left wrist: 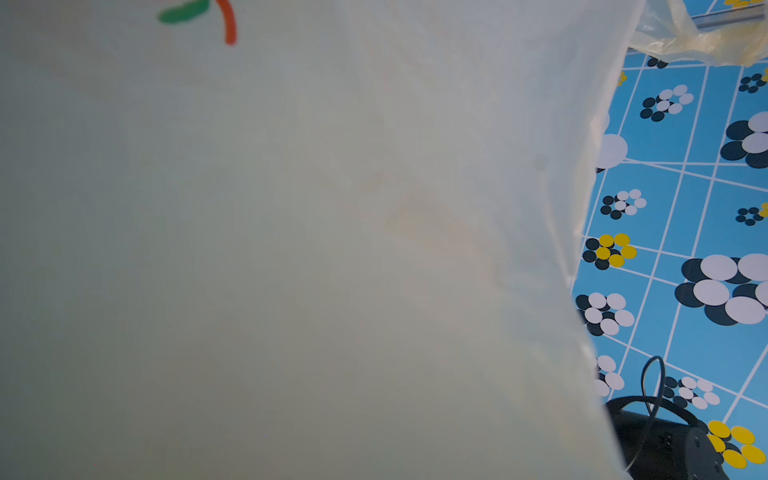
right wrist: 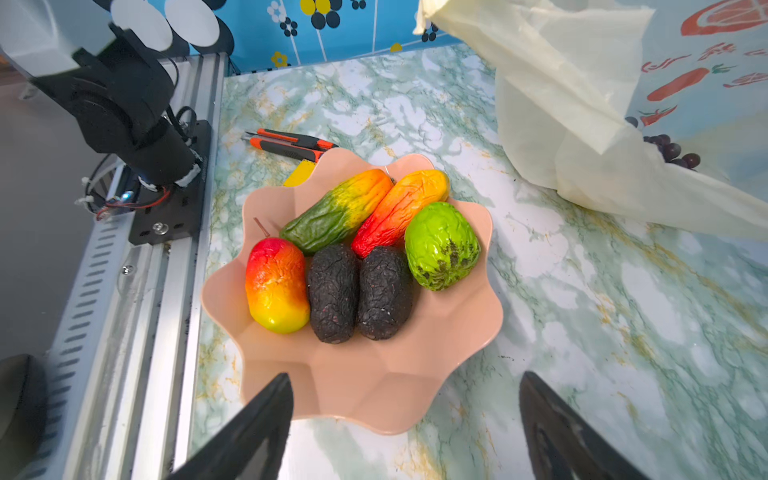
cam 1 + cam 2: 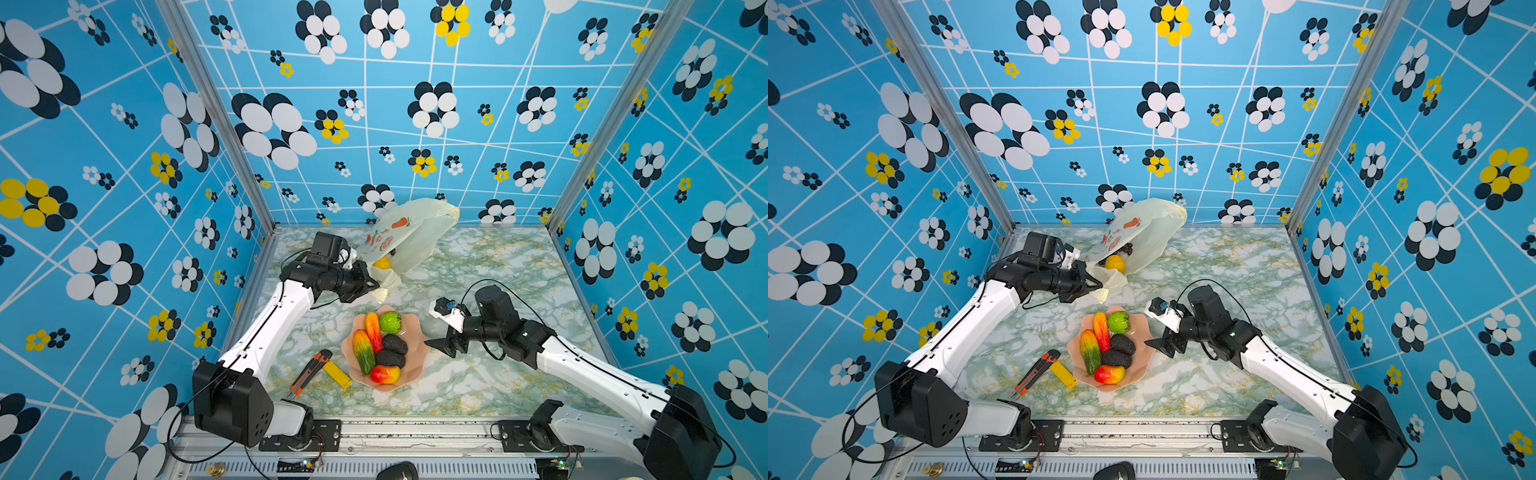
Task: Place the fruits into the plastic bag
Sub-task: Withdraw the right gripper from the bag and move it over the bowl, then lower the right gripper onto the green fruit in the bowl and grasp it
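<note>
Next pick pending: your left pincer pinches the plastic bag; right pincer, spread beside the bowl, must grasp the green fruit.

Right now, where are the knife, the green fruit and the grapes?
knife (image 3: pixel 311 370): in a top view, mid-handle.
green fruit (image 2: pixel 442 245): right wrist view, its middle.
grapes (image 2: pixel 671 151): right wrist view, one dark berry.

Thin crinkly plastic bag, glossy marbled tabletop, rough matt black fruits.
</note>
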